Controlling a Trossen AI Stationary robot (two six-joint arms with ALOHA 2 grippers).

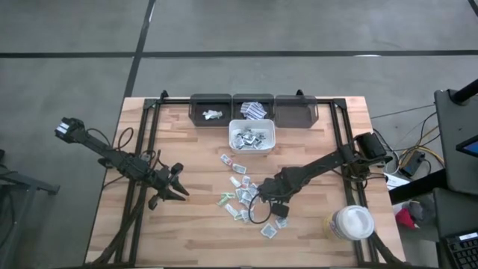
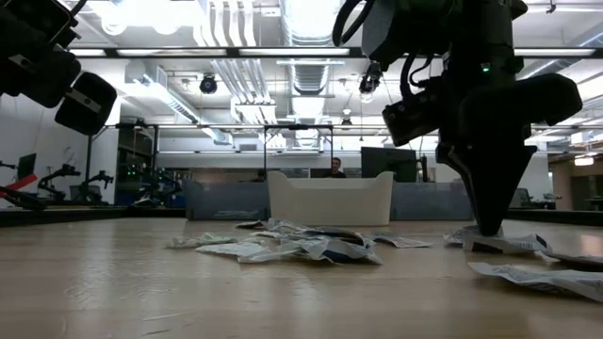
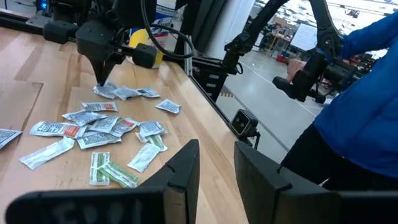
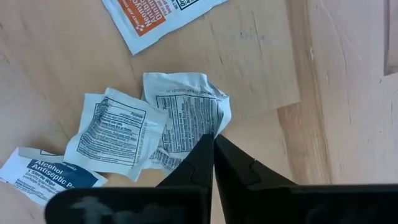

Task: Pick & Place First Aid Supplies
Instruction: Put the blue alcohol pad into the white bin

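Observation:
Several small white sachets [image 1: 240, 196] with blue-grey print, a few greenish, lie scattered flat on the wooden table's middle; they also show in the left wrist view [image 3: 99, 124] and the low view [image 2: 283, 247]. My right gripper [image 1: 263, 198] stands over the pile's right part, pointing down, shut on a crumpled white sachet [image 4: 186, 115]. My left gripper [image 1: 181, 192] waits left of the pile, open [image 3: 216, 163], touching nothing. More sachets lie in the white bin [image 1: 252, 146] and in two dark bins. My right gripper [image 4: 213, 140] pinches the crumpled white sachet between its two fingertips, at the sachet's edge [image 4: 217, 124]. The fingers come from above, pointing down [image 2: 490, 226]. The sachet lies on the table, next to other sachets.
Three dark bins [image 1: 295, 110] stand in a row at the far edge, the white bin just in front of them. A white round lidded tub [image 1: 352, 223] sits near the right near corner. A person in blue [image 3: 367, 106] stands beyond the table.

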